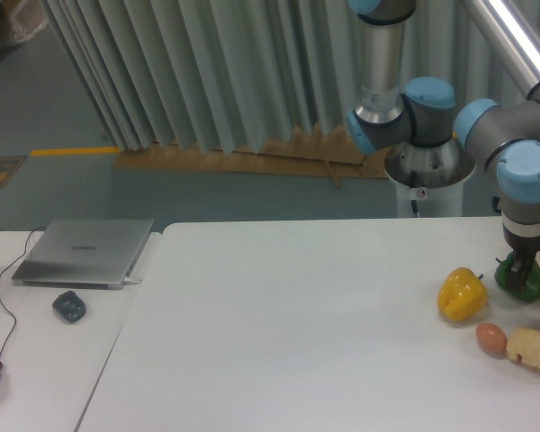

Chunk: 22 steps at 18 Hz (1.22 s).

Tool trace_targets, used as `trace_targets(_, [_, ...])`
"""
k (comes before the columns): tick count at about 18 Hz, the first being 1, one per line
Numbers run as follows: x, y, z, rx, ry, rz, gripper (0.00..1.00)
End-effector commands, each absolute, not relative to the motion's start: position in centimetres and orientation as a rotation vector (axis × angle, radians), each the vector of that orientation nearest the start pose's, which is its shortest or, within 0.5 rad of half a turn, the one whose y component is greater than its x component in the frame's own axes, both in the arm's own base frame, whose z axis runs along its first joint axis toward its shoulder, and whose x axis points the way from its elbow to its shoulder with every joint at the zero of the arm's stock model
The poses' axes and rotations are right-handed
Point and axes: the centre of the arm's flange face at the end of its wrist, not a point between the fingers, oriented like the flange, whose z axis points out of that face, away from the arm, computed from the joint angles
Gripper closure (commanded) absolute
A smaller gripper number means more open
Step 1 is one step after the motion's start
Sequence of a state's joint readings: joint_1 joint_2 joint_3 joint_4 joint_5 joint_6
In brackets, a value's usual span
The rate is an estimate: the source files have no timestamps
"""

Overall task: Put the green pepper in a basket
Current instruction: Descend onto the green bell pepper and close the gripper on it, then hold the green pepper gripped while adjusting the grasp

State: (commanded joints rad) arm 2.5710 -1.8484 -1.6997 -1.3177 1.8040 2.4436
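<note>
Standing straight down at the right edge of the table (297, 324), the gripper (522, 274) is in front of the green pepper (533, 280) and hides its middle. Whether the fingers pinch the pepper I cannot tell. The pepper lies on the table, just right of the yellow pepper (461, 294). Nearer are an egg (490, 337) and a bread piece (535, 348). Far left lies a laptop (83, 252).
</note>
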Motion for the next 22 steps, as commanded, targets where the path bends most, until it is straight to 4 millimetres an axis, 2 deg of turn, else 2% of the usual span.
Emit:
trace_targets(15, [-39.5,39.8,29.0,-2.439,2.26,-0.347,0.0])
trace_targets(22, [-39.7,38.3,28.2,-2.382,2.292,-0.394,0.0])
